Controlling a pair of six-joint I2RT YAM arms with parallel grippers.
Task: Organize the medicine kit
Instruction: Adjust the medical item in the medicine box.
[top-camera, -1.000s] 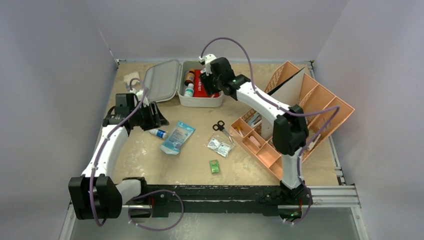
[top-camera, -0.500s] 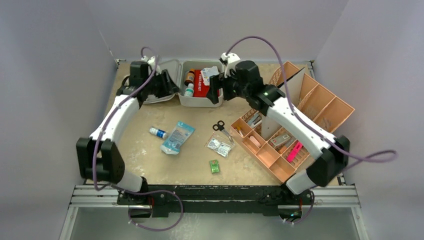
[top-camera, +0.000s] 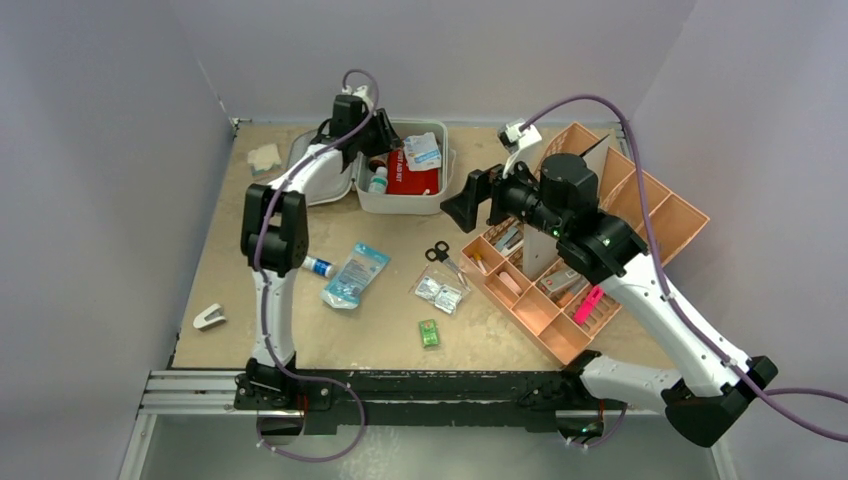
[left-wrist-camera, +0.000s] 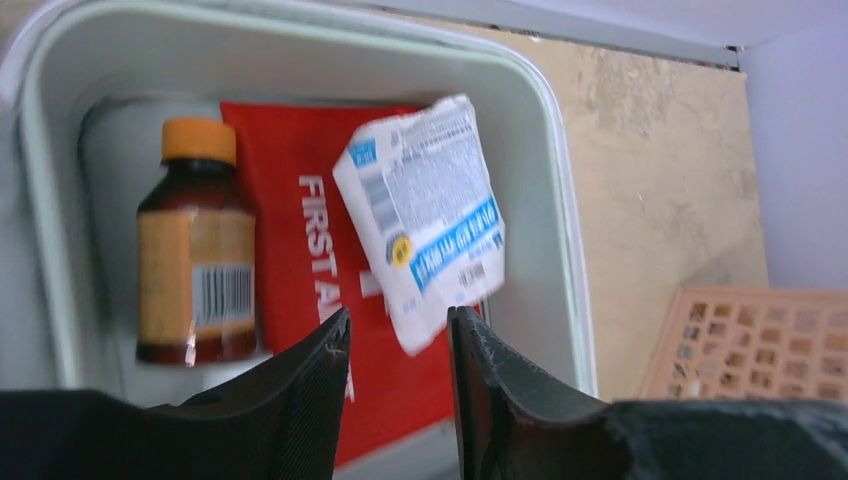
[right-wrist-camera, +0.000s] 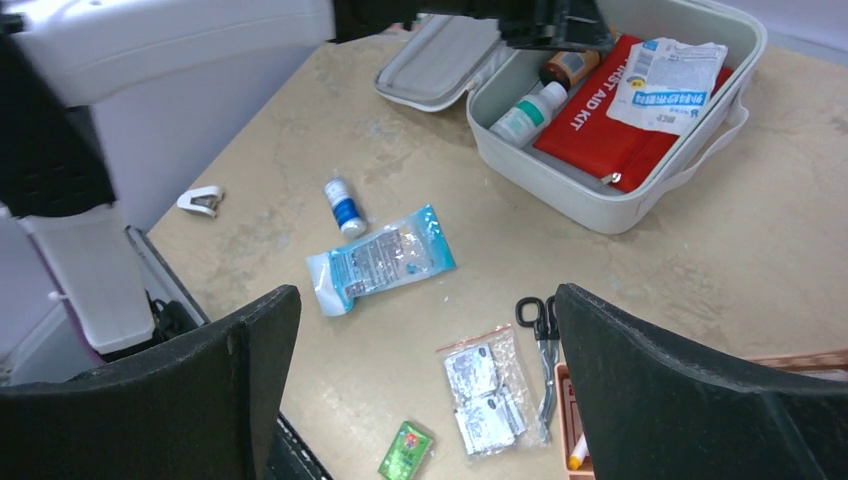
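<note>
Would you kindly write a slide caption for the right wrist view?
Open right gripper over scattered scissors, blue pouch and small bottle, the open medicine kit beyond.

You have — pale grey-white plastic clamshell case (left-wrist-camera: 562, 200); red fabric pouch (left-wrist-camera: 300, 250), white lettering; amber bottle (left-wrist-camera: 195, 260), orange cap, black barcode; white paper sachet (left-wrist-camera: 425, 220), blue print; orange compartmented tray (left-wrist-camera: 740, 345) — lattice-patterned wall.

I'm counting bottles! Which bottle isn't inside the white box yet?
The small blue-labelled white bottle, lying on the table; the brown orange-capped bottle and white teal-labelled bottle sit inside the pale grey hinged case.
</note>
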